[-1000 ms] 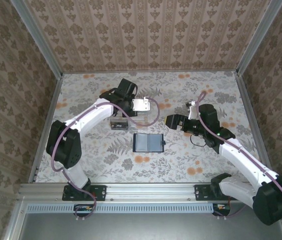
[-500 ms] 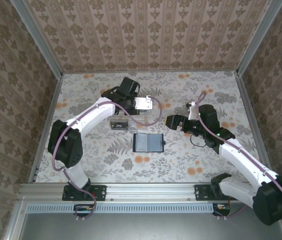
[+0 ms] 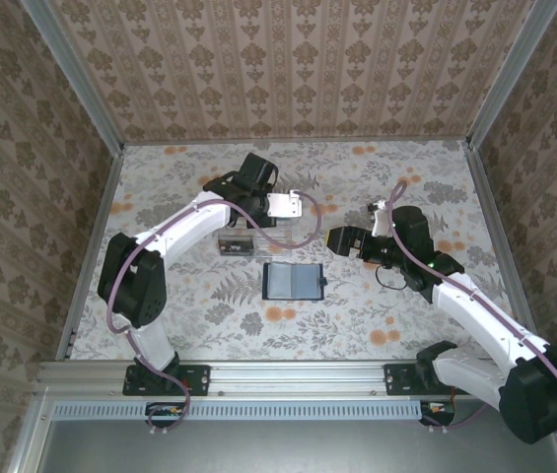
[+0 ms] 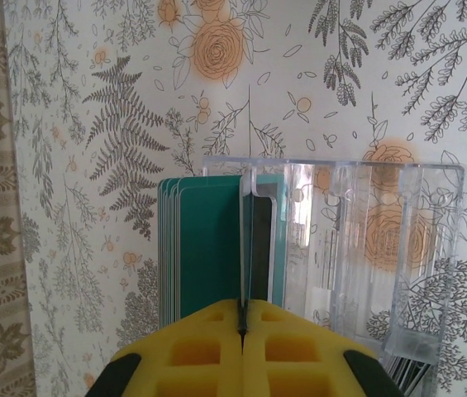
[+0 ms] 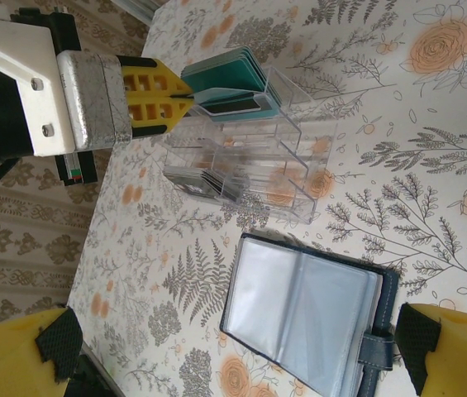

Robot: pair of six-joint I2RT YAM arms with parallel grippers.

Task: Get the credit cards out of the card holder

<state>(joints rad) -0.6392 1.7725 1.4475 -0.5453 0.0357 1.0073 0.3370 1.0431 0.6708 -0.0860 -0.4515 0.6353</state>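
At clear rack [image 3: 258, 239]: left end effector [image 4: 242, 308] pinched shut on edge-on card [image 4: 242, 248], beside teal credit cards [image 4: 204, 248]. Card holder [image 3: 293, 282] open on bench [image 3: 406, 177]. Advice: keep card vertical, seat fully, release.

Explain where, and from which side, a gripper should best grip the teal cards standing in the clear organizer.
Probably the top edge of the teal cards, from above: they stand on edge, rising above the clear organizer's walls, which shield their lower parts. The left gripper pinches there.
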